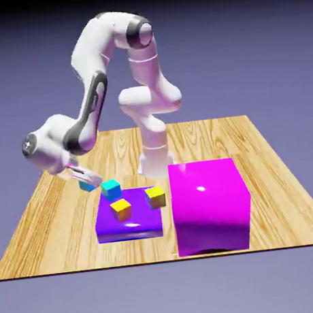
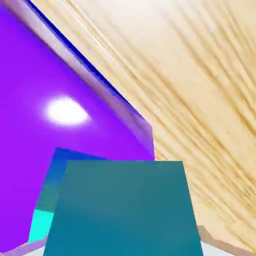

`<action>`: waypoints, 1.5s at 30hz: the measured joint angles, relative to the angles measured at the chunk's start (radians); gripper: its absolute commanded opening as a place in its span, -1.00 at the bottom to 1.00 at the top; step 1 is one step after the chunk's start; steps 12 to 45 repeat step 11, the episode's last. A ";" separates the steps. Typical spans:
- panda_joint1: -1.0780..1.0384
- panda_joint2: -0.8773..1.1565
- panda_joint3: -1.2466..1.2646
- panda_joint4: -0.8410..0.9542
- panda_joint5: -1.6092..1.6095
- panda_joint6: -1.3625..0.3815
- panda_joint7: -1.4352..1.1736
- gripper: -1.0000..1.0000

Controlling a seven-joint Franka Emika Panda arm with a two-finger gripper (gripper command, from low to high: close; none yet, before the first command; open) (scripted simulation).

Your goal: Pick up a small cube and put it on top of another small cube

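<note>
I am working over a wooden table [image 1: 271,173] against a blue-violet backdrop, where a flat purple slab [image 1: 136,223] is carrying two yellow-topped cubes [image 1: 121,208] beside a magenta block [image 1: 209,208], and my gripper [image 1: 86,179] is clamping the cyan cube [image 2: 125,210] just above the slab's far corner, near its twin [image 1: 111,188]
</note>
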 measured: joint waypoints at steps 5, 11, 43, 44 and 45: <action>0.011 -0.075 0.022 -0.066 -0.007 0.003 0.061 -1.00; 0.014 -0.039 0.029 -0.170 0.011 0.138 0.045 1.00; 0.014 -0.039 0.029 -0.170 0.011 0.138 0.045 1.00; 0.014 -0.039 0.029 -0.170 0.011 0.138 0.045 1.00; 0.014 -0.039 0.029 -0.170 0.011 0.138 0.045 1.00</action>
